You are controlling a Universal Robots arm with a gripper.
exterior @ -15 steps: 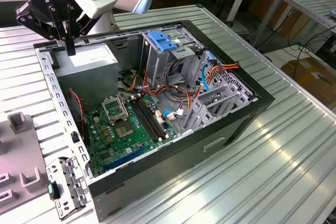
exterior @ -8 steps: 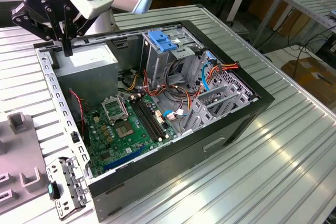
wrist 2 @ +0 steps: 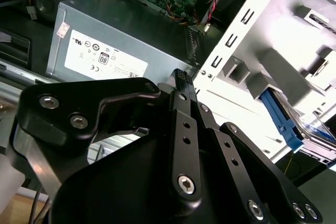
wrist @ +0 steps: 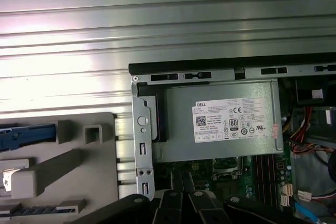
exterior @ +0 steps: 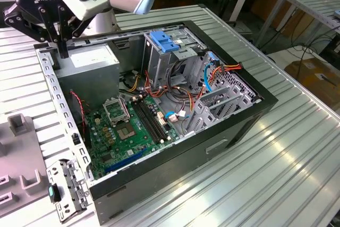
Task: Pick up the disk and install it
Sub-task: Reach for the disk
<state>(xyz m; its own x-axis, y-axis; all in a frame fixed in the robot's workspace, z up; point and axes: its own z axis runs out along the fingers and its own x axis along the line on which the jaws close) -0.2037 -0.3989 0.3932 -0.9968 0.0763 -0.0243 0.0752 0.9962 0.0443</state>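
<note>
The disk (wrist: 26, 135) lies in a slot of the pale grey fixture (wrist: 58, 177) on the table beside the open computer case. Its blue carrier frame faces out. In the second wrist view the disk (wrist 2: 286, 121) shows its blue frame with a strip of shiny metal behind it. My gripper (exterior: 62, 51) hangs over the case's far corner on the exterior view's left, just above the case wall by the power supply. The black fingers (wrist 2: 179, 77) are pressed together with nothing between them. The gripper is well apart from the disk.
The grey power supply box (exterior: 87, 59) with a white label sits in the case corner under the gripper. A silver drive cage with a light-blue latch (exterior: 162, 41), cables and the green motherboard (exterior: 127, 126) take up the case. A perforated bracket (exterior: 69, 190) lies by the fixture.
</note>
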